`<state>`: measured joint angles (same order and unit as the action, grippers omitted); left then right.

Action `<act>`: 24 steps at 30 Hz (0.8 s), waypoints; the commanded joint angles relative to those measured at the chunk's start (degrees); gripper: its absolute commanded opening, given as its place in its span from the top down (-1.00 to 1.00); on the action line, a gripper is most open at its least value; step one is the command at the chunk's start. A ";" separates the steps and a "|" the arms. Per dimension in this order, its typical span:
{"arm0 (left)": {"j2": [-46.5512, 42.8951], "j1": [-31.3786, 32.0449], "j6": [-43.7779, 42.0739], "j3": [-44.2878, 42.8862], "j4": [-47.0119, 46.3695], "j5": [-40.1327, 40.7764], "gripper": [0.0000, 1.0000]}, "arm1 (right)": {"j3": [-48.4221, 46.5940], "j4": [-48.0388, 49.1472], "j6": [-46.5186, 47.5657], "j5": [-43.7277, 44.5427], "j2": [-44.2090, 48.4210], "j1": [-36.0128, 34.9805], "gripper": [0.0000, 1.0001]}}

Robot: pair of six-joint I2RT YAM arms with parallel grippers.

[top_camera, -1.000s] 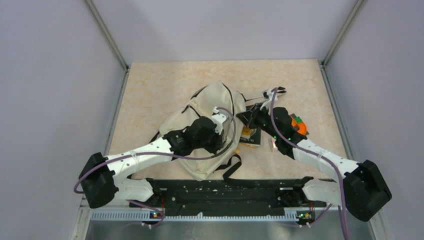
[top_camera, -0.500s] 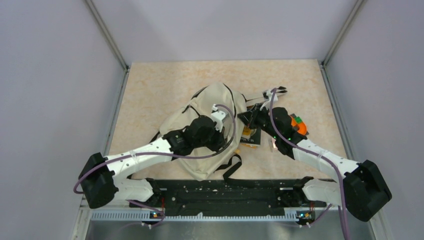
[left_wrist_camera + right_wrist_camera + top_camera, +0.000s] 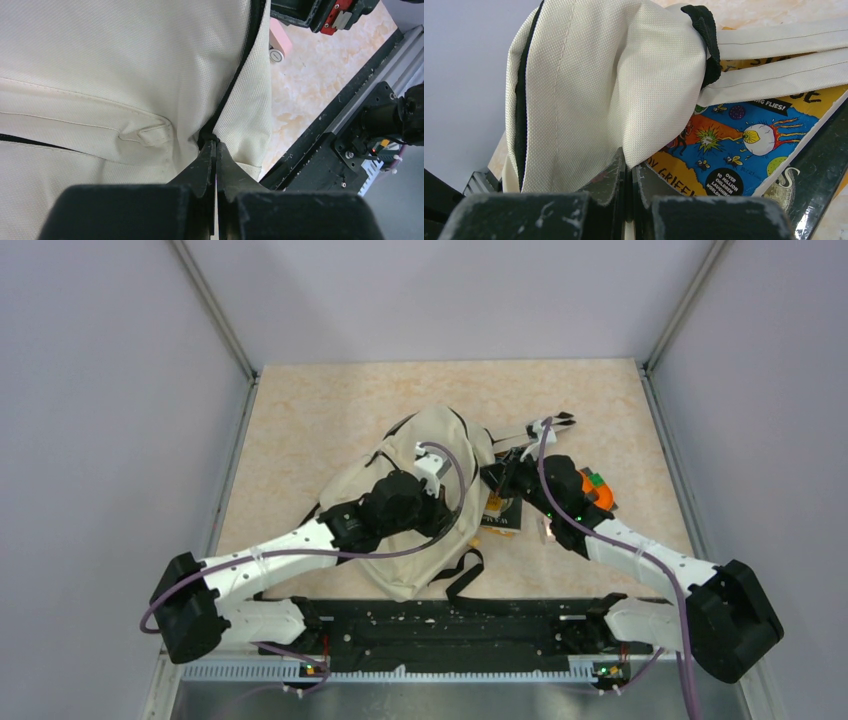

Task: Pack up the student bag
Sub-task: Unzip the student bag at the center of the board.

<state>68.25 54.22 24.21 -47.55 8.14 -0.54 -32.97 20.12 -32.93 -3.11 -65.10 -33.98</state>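
The student bag point(image 3: 432, 438), beige canvas with black zipper lines, lies mid-table. My left gripper point(image 3: 450, 512) rests on its right side. In the left wrist view the gripper point(image 3: 215, 146) is shut on the black zipper pull point(image 3: 209, 137) at the end of a zipper line on the bag point(image 3: 125, 60). My right gripper point(image 3: 496, 476) is at the bag's right edge. In the right wrist view it point(image 3: 629, 167) is shut on a fold of the bag's canvas point(image 3: 599, 85), with flat beige straps point(image 3: 774, 55) lying across a colourful children's book point(image 3: 744, 145).
The book point(image 3: 500, 513) lies on the table to the right of the bag. An orange object point(image 3: 599, 491) sits beside the right arm. A pink object point(image 3: 280, 42) lies close to the bag. The black mounting rail point(image 3: 450, 625) runs along the near edge, and grey walls enclose the table.
My left gripper has moved a little farther away along the bag, still shut on the zipper pull. The right arm has hardly moved.
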 commanded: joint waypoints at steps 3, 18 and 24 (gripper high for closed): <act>-2.33 0.19 0.36 -0.17 -7.07 4.29 1.00 | 0.14 2.42 1.64 1.27 0.27 0.58 1.00; -1.64 0.05 -2.13 -3.18 -9.76 5.28 1.00 | 0.62 3.09 1.67 0.01 -0.66 0.59 1.00; -1.45 0.01 -2.56 -4.29 -10.62 4.19 1.00 | 0.72 3.01 2.03 -1.10 -0.80 0.58 1.00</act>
<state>67.99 54.28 22.55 -48.01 5.04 3.01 -32.49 21.37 -32.45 -3.25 -65.69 -33.93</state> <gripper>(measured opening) 0.009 0.018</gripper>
